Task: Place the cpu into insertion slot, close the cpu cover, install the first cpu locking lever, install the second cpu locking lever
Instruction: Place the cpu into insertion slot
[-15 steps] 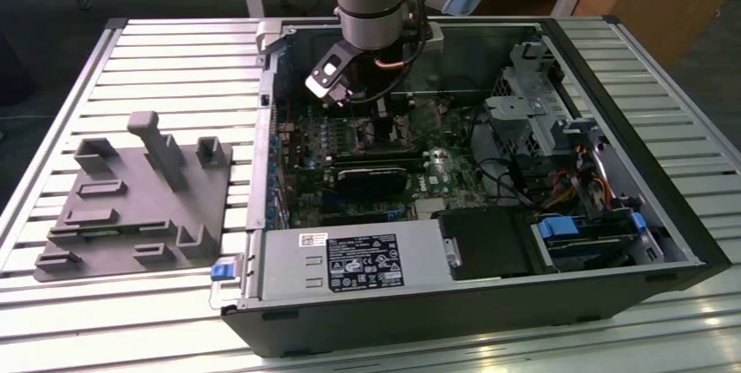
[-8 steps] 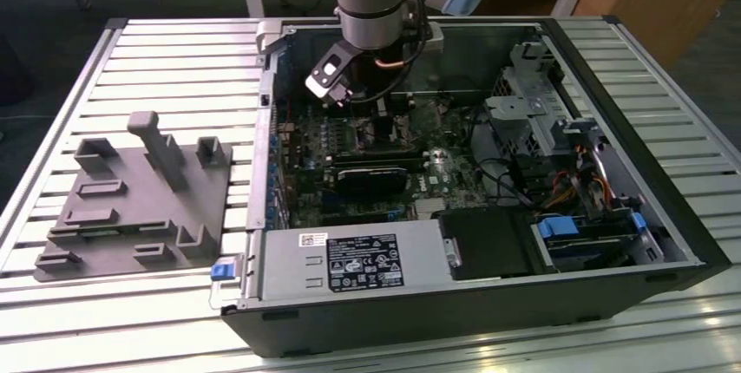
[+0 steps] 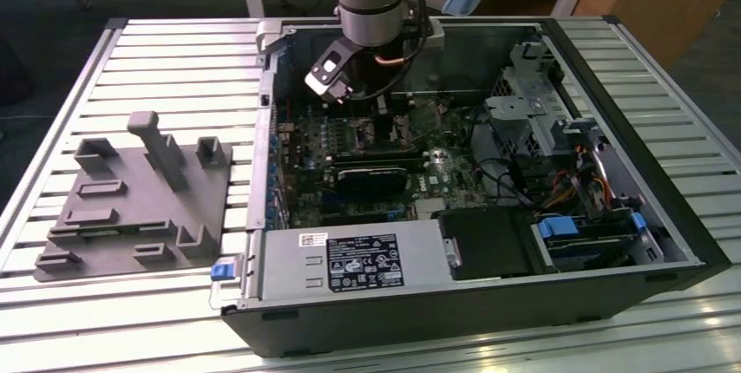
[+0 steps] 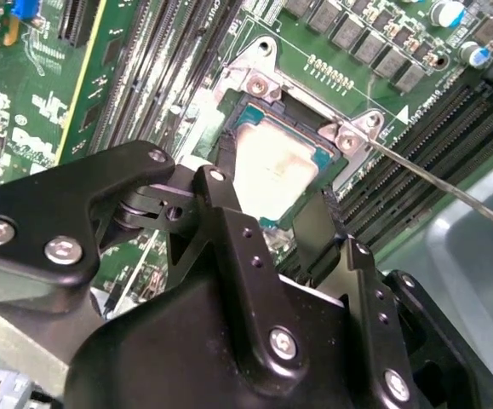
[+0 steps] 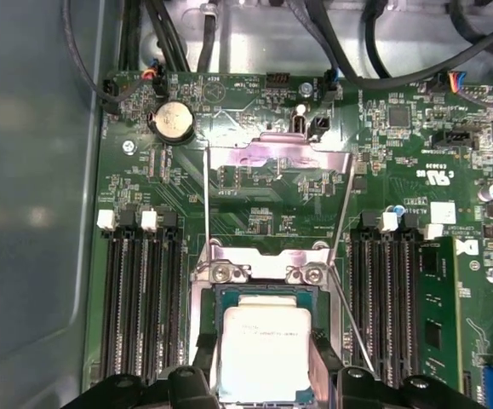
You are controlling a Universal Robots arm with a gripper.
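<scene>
Nearest my wrist cameras, the gripper (image 4: 272,192) sits low over the socket with its jaws spread to just the chip's width. Its black fingers (image 4: 220,204) lie against two opposite edges of the cpu (image 5: 263,349), so I read it as gripped. The cpu lies flat, silvery face up, inside the insertion slot (image 5: 263,296). Just beyond, the cpu cover (image 5: 276,158) stands swung open, with green board showing through its window. Two thin locking levers (image 5: 206,204) stick out unlatched, one at each side of the slot. Black memory slots (image 5: 140,298) flank all this on the motherboard (image 5: 399,170), and a coin cell (image 5: 171,121) sits past the cover. From the exterior view I see the arm (image 3: 370,9) reaching down into the open computer case (image 3: 463,304). The case lies on a slatted table (image 3: 69,321), with a grey fixture (image 3: 127,191) beside it at the exterior view's left.
</scene>
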